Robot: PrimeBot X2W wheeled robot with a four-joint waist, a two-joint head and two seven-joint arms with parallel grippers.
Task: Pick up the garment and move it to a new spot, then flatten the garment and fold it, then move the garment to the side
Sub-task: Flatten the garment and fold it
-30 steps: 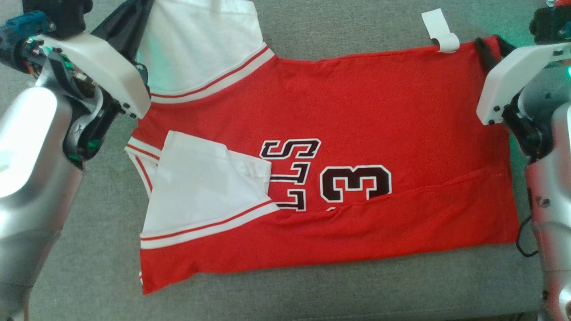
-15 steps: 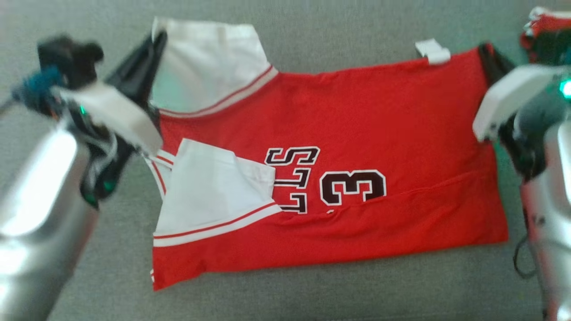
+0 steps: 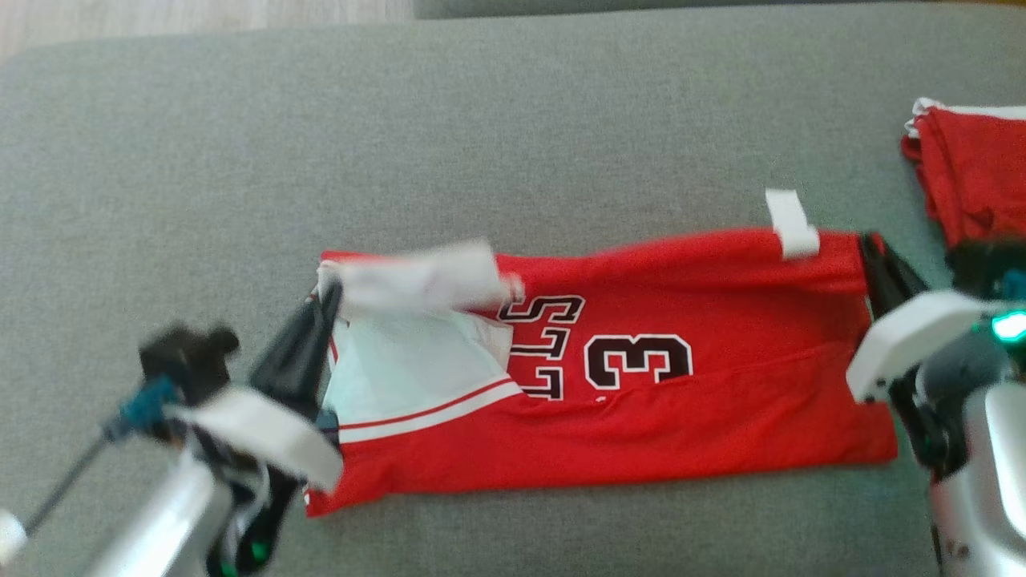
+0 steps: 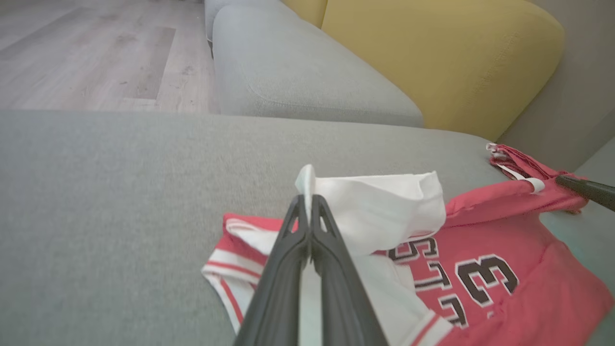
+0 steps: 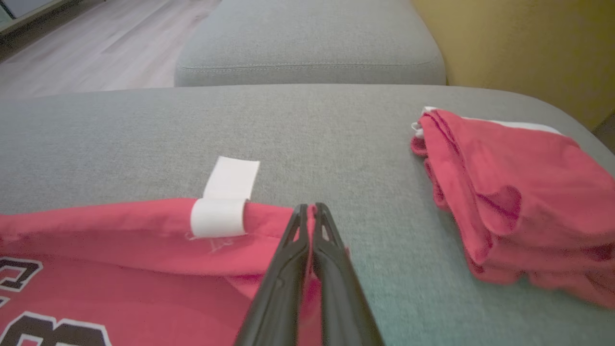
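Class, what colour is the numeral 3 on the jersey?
The numeral 3 is black, outlined white; head view best.

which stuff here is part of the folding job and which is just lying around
In the job:
- jersey
- left end effector, shut on the jersey
- right end effector, shut on the jersey

Lying about:
- red pile
- yellow cushion

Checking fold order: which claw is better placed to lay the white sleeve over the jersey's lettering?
Left. The left claw is shut on the white sleeve, held up beside the lettering. The right claw is shut on the jersey at its hem corner, the opposite end.
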